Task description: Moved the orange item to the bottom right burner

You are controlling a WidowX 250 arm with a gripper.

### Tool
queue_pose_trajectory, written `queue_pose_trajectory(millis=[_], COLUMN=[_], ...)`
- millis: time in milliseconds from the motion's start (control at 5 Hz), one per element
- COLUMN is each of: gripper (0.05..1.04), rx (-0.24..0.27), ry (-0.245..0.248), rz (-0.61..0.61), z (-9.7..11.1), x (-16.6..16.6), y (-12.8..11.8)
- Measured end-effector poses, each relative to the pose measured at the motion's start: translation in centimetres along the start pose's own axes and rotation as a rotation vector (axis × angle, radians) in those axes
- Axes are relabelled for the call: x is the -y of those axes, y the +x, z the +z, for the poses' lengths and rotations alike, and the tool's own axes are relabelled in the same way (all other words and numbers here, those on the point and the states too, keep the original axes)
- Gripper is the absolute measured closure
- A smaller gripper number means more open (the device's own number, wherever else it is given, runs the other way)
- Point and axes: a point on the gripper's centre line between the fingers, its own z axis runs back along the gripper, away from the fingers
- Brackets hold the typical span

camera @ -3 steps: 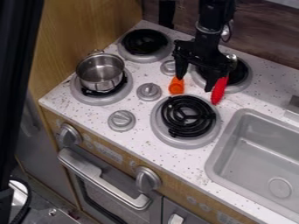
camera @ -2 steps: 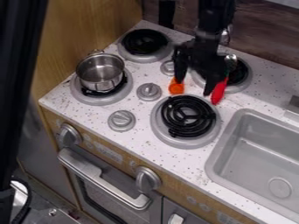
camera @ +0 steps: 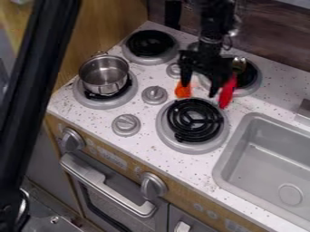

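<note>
In the camera view, the black two-finger end effector (camera: 198,90) hangs over the back part of the white speckled surface (camera: 142,149), released, its two fingers spread apart. The small orange item (camera: 183,92) lies on the surface beneath the finger nearer the left edge, just behind the front-right burner with a black coil (camera: 192,122) and a grey rim; whether that fingertip touches it, I cannot tell. On the other side of the end effector lies a red-handled utensil (camera: 227,93) with a metallic head (camera: 239,64), by the back-right burner (camera: 247,78).

A shiny silver metal pot (camera: 104,74) sits upright on the front-left burner (camera: 104,103), by the surface's front-left corner. The back-left burner (camera: 150,44), also with a black coil, is near the back-left corner. Round grey knobs (camera: 126,125) stand between the left and right burners. Toward the right edge, a grey rectangular sink (camera: 277,158) is set into the surface.
</note>
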Motion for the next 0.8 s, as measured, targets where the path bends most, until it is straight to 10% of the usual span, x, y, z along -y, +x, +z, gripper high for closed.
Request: queue_pose_trajectory(millis=[600, 800], gripper=[0.119, 0.394], rx=[-0.041, -0.087], ry=[-0.004, -0.012], rz=[0.106, 0.106], z=[-2.3, -3.6], x=[-3.7, -3.4], y=[2.6, 1.9])
